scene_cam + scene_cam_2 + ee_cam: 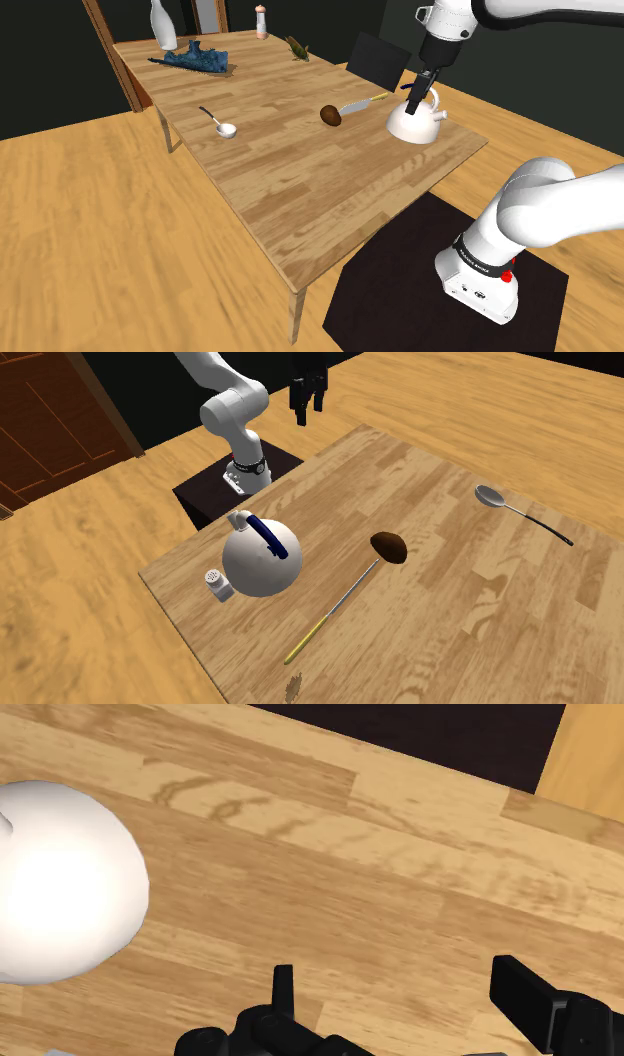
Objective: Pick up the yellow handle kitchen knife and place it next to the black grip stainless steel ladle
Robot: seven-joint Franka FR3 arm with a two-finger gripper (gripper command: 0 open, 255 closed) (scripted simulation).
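Tool hovers over the table beside a white kettle, jaws apart, empty. In the shoulder view the knife lies at the kettle's ten o'clock, the ladle well apart at nine. Approach step: next, centre over the yellow handle and descend

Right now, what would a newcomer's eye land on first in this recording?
The big white kettle with its dark blue handle stands out near one end of the wooden table, with the open black gripper hanging above the wood beside it. Next to the kettle lies the thin yellow-handled knife, its blade end at a brown lump. The ladle lies apart, farther along the table.
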